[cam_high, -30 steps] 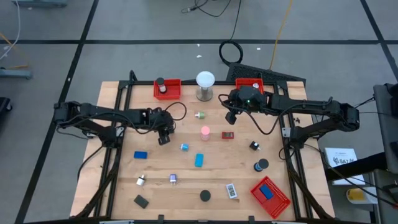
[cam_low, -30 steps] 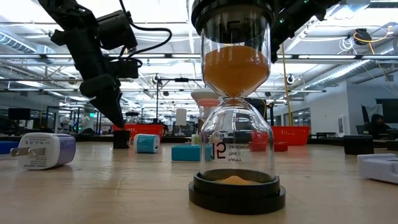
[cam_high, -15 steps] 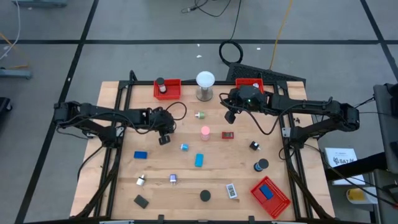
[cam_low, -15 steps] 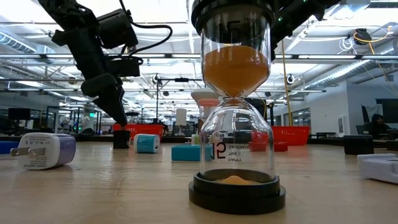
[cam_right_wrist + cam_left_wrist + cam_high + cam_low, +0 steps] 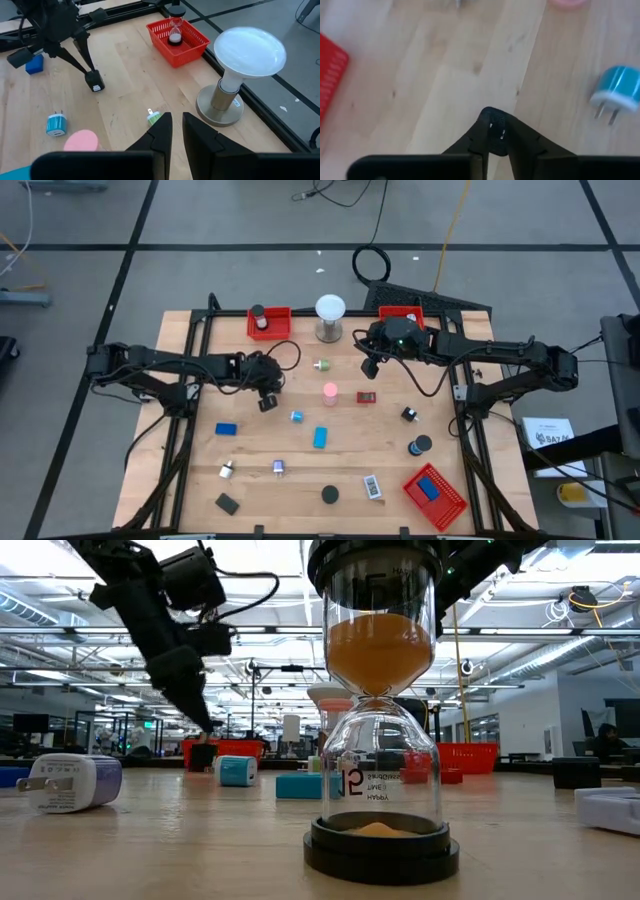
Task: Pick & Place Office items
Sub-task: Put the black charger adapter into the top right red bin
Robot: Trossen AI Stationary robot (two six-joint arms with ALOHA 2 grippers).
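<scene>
Grey concrete floor crossed by dark seam lines. Pale wooden plank table on black metal frame. Coiled black cable and yellow cord lie on floor behind table. Beyond table edge, large open hall: white ceiling beams, rows of bright strip lights, distant workbenches, seated person at far side.
</scene>
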